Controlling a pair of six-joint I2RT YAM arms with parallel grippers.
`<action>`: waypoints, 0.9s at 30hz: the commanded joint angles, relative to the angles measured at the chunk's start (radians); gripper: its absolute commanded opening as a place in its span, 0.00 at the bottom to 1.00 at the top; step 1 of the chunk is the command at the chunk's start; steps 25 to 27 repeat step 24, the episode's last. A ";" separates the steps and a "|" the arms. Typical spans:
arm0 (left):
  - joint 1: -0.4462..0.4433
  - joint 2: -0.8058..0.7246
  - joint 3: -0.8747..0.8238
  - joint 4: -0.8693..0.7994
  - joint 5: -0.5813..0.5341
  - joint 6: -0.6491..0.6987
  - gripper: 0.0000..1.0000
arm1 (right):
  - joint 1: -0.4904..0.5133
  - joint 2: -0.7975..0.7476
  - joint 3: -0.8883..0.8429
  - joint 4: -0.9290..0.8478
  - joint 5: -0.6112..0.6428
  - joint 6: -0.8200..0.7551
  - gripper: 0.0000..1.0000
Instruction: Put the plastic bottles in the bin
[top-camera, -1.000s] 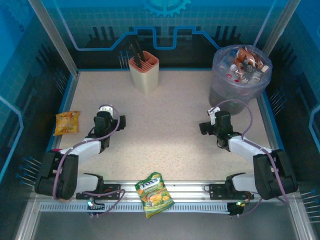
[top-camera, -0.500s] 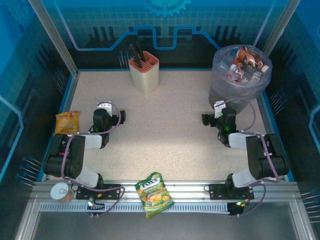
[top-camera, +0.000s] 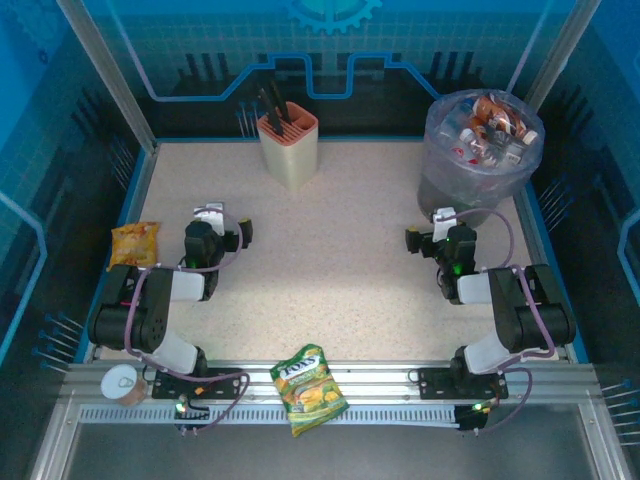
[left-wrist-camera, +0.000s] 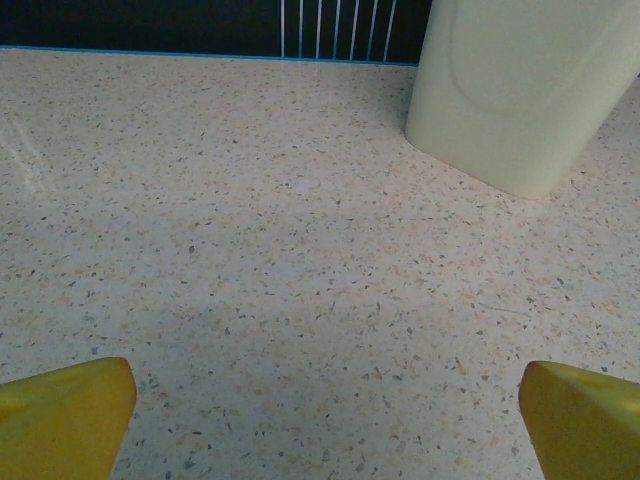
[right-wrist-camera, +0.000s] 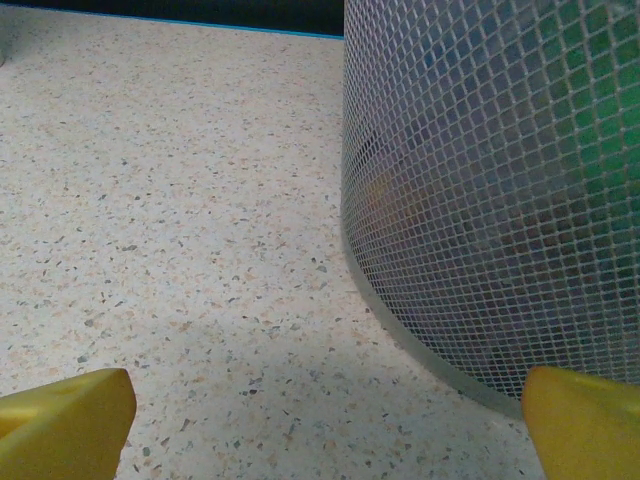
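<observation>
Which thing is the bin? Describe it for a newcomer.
On the table, go to the far right corner. The bin is the big round grey bucket there, bag-lined and full of bottles; the peach holder is smaller and holds black tools.

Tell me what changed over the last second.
Both arms shifted forward, away from the near rail. The left gripper drifted slightly forward and the right gripper slightly forward toward the bin; both are open and empty. The left arm's shift uncovered a small round container by the near rail. The plastic bottles, utensil holder and snack bags stayed put.
</observation>
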 joint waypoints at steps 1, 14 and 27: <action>0.010 0.009 -0.013 0.041 0.022 0.003 0.99 | 0.005 0.006 0.026 0.045 -0.004 -0.003 1.00; 0.010 0.010 -0.013 0.042 0.022 0.004 0.99 | 0.011 0.006 0.028 0.039 -0.009 -0.012 1.00; 0.010 0.010 -0.013 0.041 0.022 0.003 0.99 | 0.010 0.006 0.030 0.037 -0.013 -0.012 1.00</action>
